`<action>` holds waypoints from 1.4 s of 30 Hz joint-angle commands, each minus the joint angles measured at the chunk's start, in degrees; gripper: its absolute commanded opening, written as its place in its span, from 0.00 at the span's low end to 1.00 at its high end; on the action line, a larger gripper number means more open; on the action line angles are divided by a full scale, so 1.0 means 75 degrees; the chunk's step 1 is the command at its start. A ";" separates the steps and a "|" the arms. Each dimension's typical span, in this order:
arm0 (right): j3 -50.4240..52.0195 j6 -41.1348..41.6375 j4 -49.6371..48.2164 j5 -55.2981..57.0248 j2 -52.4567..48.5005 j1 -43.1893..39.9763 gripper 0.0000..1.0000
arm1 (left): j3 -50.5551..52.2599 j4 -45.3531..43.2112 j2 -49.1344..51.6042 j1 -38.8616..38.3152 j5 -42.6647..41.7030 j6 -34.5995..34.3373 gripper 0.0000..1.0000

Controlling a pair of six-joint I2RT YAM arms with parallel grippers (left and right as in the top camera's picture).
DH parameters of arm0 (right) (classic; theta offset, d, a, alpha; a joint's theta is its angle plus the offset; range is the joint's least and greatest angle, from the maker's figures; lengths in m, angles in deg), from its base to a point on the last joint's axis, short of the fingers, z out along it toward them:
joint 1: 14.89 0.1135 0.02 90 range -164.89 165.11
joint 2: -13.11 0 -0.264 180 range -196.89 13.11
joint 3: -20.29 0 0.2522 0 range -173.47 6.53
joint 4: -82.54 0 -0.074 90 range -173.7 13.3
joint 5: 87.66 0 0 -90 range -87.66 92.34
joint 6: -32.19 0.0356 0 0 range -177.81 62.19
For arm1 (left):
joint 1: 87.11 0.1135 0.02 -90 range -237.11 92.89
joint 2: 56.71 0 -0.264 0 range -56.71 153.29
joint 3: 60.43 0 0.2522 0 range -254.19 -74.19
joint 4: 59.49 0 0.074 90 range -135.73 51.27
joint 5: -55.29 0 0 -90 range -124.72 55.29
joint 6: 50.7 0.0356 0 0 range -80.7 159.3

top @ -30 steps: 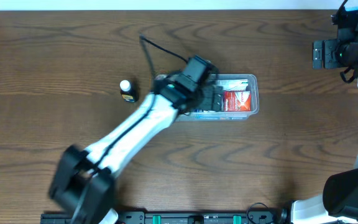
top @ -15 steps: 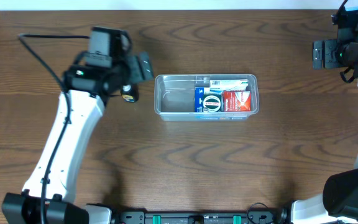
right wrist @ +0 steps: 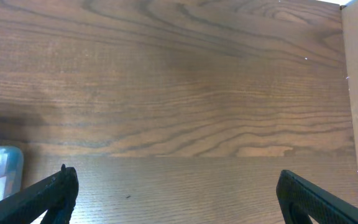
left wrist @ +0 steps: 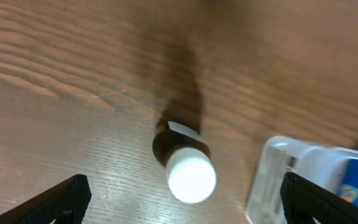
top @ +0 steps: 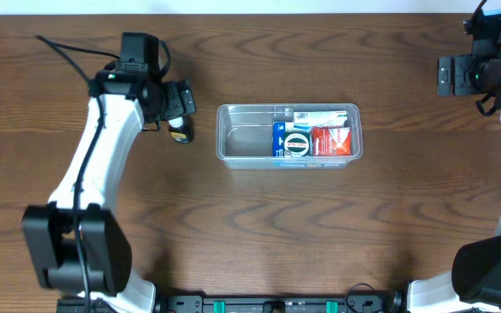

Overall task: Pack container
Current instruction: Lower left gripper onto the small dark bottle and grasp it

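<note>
While your left gripper (top: 181, 99) hovers with fingers spread wide above the white-capped bottle (left wrist: 184, 163), you look to be starting a pick. The bottle stands at nine o'clock of the container (top: 221, 146), mid-table. Lower straight, then close. Your right gripper (top: 447, 76) waits open-fingered, far off at two o'clock.

A white-capped dark bottle (left wrist: 185, 160) stands, apparently upright, near the container (left wrist: 270, 180).
</note>
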 commanded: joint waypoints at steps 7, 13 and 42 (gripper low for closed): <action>-0.0035 0.0079 0.0003 -0.0032 0.0029 -0.0015 0.99 | -0.0122 -0.0152 0.0577 0.0012 0.0146 0.0755 0.98; -0.0035 0.0079 0.0003 -0.0032 0.0029 -0.0015 0.99 | -0.0119 -0.0181 0.0842 0.0012 0.0140 0.0793 0.98; -0.0035 0.0079 0.0003 -0.0032 0.0029 -0.0015 0.99 | -0.0090 -0.0067 0.1081 -0.0006 -0.0268 0.0653 0.27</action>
